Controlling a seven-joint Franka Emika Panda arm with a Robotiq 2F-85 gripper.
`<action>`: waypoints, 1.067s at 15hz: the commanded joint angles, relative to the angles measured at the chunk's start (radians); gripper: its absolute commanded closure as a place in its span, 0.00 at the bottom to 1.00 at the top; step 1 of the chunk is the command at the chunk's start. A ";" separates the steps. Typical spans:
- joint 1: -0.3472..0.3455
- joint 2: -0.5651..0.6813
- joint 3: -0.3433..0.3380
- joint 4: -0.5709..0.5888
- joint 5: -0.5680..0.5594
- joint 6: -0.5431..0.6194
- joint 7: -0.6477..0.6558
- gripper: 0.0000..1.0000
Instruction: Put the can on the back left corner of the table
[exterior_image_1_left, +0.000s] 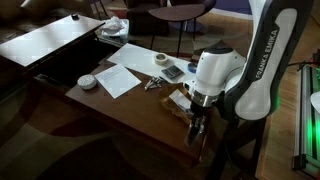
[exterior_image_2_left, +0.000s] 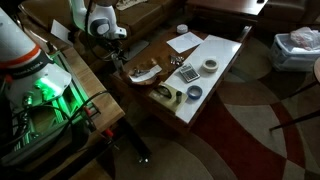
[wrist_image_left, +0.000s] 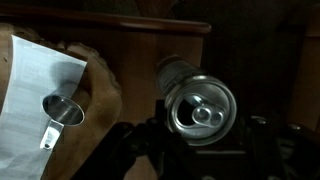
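Note:
In the wrist view the can (wrist_image_left: 200, 105) shows its pale metallic top with the pull tab, and its dark body runs away from the camera. My gripper (wrist_image_left: 198, 142) is shut on it, with a dark finger on each side. In an exterior view the gripper (exterior_image_1_left: 196, 127) hangs over the near right part of the dark brown table (exterior_image_1_left: 130, 105), close to its edge. In an exterior view the gripper (exterior_image_2_left: 117, 55) is low by the table's (exterior_image_2_left: 205, 95) left end. The can shows as a dark shape below the gripper in the first exterior view and is hard to make out in the second.
A paper sheet (exterior_image_1_left: 120, 78), a white bowl (exterior_image_1_left: 88, 81), a tape roll (exterior_image_1_left: 161, 60) and small metal items (exterior_image_1_left: 152, 84) lie on the table. In the wrist view the paper (wrist_image_left: 35, 90) and a metal cup (wrist_image_left: 62, 112) lie left of the can. A white-topped surface (exterior_image_1_left: 55, 40) stands behind.

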 joint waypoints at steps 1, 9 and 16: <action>-0.036 0.039 0.011 0.040 -0.028 -0.038 0.006 0.21; -0.044 0.034 0.008 0.041 -0.020 -0.044 0.016 0.00; -0.078 0.029 0.030 0.044 -0.029 -0.043 0.004 0.00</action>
